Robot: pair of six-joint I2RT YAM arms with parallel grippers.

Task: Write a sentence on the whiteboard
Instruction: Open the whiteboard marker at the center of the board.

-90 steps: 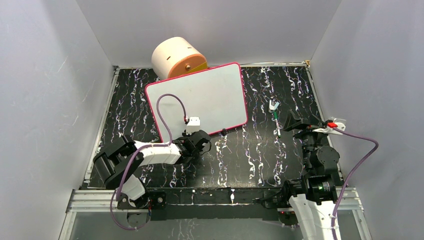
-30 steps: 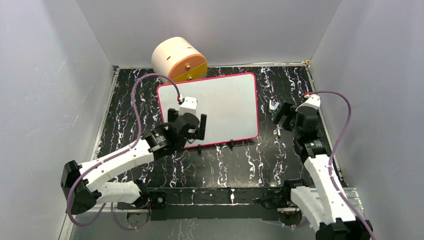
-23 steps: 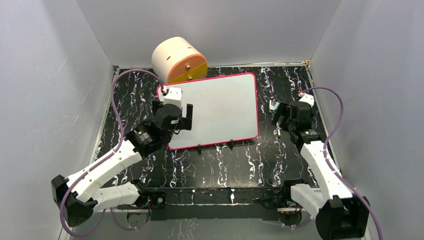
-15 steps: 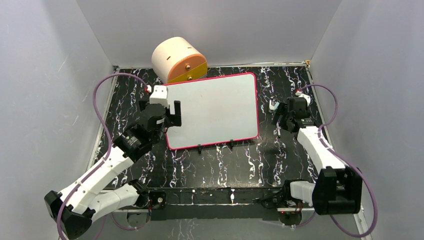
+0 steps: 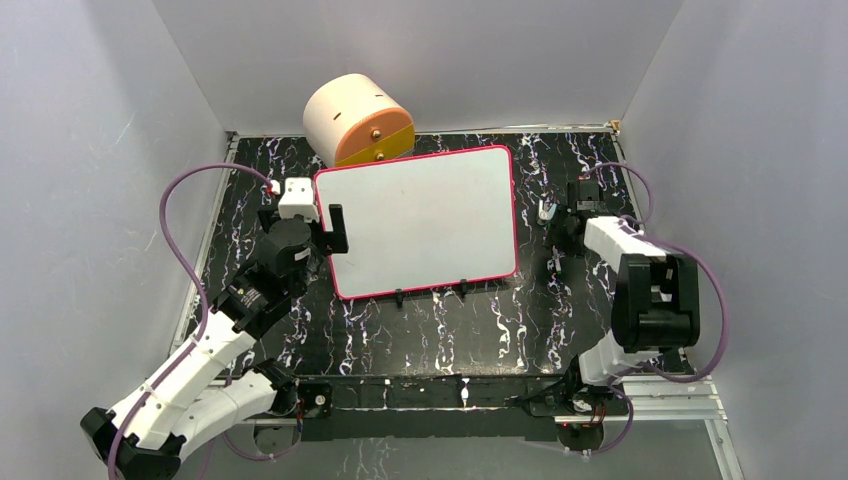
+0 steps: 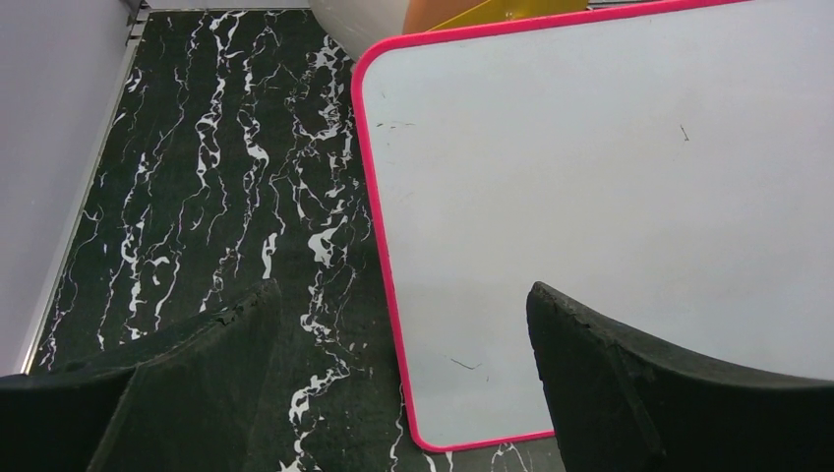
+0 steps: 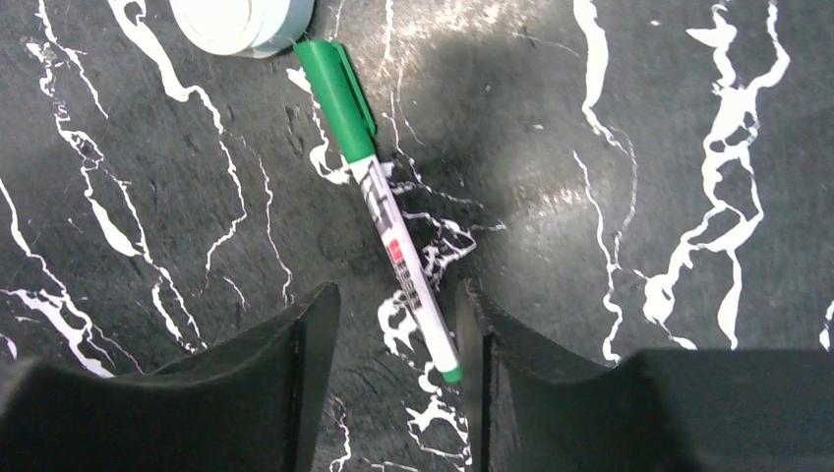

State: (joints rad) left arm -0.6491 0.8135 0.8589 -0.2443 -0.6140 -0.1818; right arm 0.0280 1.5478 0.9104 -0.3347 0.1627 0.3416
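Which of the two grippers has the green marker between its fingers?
The right gripper: the green marker lies between its jaws. The left gripper straddles the whiteboard edge instead.

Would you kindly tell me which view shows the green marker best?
The right wrist view: the marker lies close up, green cap and printed barrel plain, between the right gripper's fingers. The top view shows at most a sliver of it; the left wrist view lacks it.
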